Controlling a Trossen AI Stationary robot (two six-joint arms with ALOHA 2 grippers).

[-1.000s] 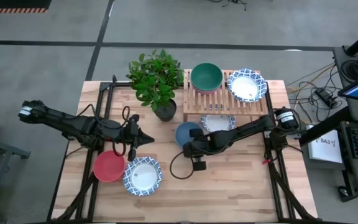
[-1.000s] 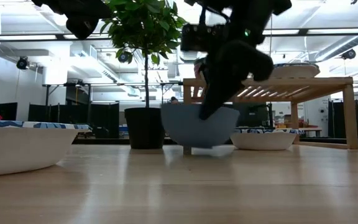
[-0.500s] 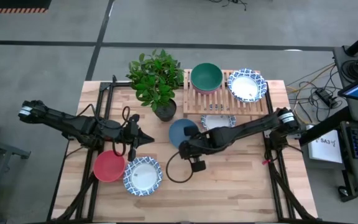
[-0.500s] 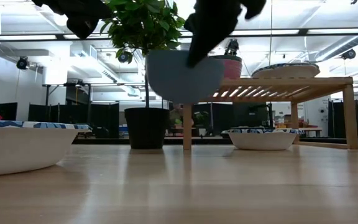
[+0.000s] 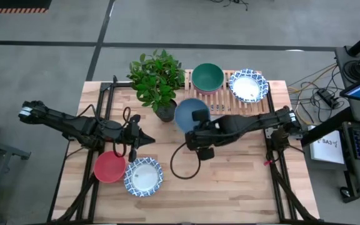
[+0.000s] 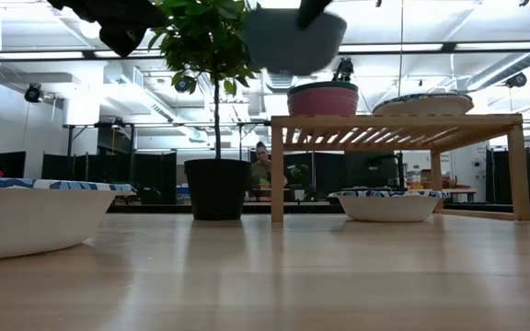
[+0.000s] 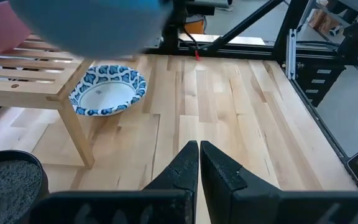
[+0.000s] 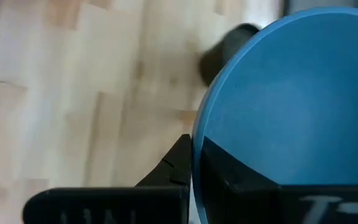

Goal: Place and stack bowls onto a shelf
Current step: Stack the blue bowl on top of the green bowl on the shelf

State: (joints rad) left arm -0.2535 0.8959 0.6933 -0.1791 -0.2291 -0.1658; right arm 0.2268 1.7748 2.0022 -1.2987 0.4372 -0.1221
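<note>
The right claw (image 5: 199, 128) grips the blue bowl (image 5: 191, 115) aloft; the shelf (image 5: 227, 100) holds apparently three bowls, three more wait on the bench (image 5: 230, 181).

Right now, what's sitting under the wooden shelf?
Under the shelf, one white bowl with a blue-patterned rim rests on the table. From above, the slats and the right arm cover most of it, so whether anything lies inside it cannot be seen.

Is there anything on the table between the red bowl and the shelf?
Yes. In the high view the left gripper hangs shut just past the red bowl, then the plant pot stands beside the shelf.
</note>
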